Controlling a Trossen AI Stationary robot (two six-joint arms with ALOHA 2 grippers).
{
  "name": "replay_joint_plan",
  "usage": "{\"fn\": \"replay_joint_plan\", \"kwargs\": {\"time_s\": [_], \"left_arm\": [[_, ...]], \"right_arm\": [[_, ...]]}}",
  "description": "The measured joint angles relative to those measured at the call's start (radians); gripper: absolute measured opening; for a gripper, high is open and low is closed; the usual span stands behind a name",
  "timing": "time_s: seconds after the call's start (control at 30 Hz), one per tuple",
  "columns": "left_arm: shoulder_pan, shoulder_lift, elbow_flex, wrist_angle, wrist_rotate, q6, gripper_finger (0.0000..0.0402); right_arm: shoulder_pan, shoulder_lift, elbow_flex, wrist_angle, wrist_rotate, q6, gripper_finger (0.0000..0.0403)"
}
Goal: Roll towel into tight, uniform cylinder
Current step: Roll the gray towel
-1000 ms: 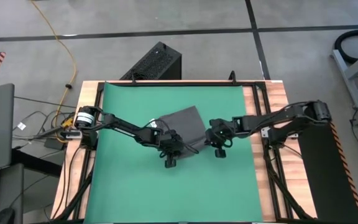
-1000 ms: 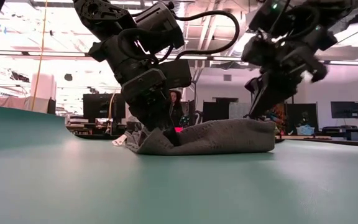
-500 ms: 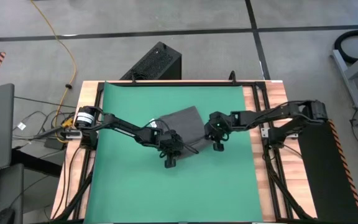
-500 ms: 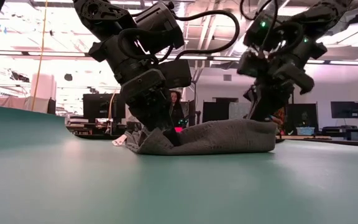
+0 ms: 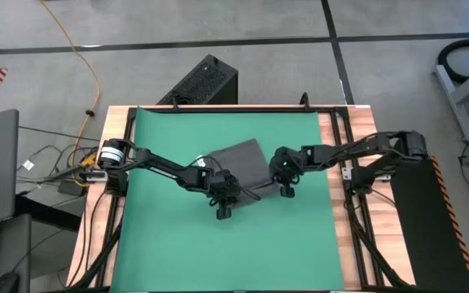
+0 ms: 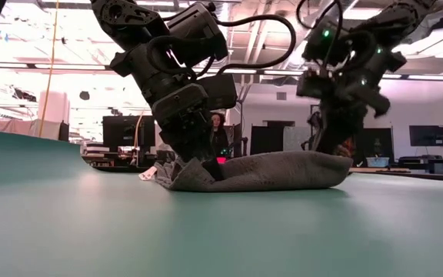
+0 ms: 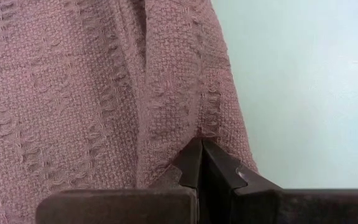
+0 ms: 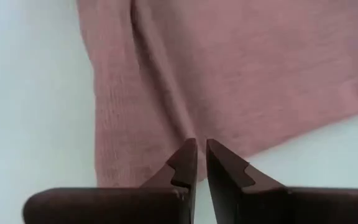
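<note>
Here the left gripper [image 7: 199, 163] pinches shut on the near edge of the towel [image 5: 243, 167], likely to start the roll; the right gripper [image 8: 201, 163], jaws nearly closed and empty, meets the opposite corner on the green mat [image 5: 161, 236].

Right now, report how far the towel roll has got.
Early stage. Done: the towel is bunched along its near edge, no cylinder formed. In hand: the left end effector pinches that edge; the right end effector is nearly shut at the other corner. Left: rolling almost the whole cloth.
</note>
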Motion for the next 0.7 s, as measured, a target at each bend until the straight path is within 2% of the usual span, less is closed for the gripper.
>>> {"fn": "replay_joint_plan", "kwargs": {"time_s": [0.17, 0.27, 0.33, 0.43, 0.5, 0.7], "left_arm": [[0.0, 0.0, 0.0, 0.0, 0.001, -0.013, 0.0], [0.0, 0.0, 0.0, 0.0, 0.001, -0.02, 0.0], [0.0, 0.0, 0.0, 0.0, 0.001, -0.02, 0.0], [0.0, 0.0, 0.0, 0.0, 0.001, -0.02, 0.0], [0.0, 0.0, 0.0, 0.0, 0.001, -0.02, 0.0], [0.0, 0.0, 0.0, 0.0, 0.002, -0.02, 0.0]], "right_arm": [[-0.015, -0.147, 0.0, -0.045, -0.003, 0.063, 0.0058], [0.032, -0.232, 0.0, -0.064, -0.104, 0.078, 0.0058], [0.088, -0.257, 0.0, -0.079, -0.132, 0.104, 0.0057], [0.169, -0.249, 0.0, -0.087, -0.126, 0.109, 0.0048], [0.2, -0.221, 0.0, -0.074, -0.084, 0.107, 0.0038], [0.202, -0.077, 0.0, -0.028, -0.084, 0.079, 0.0011]]}}
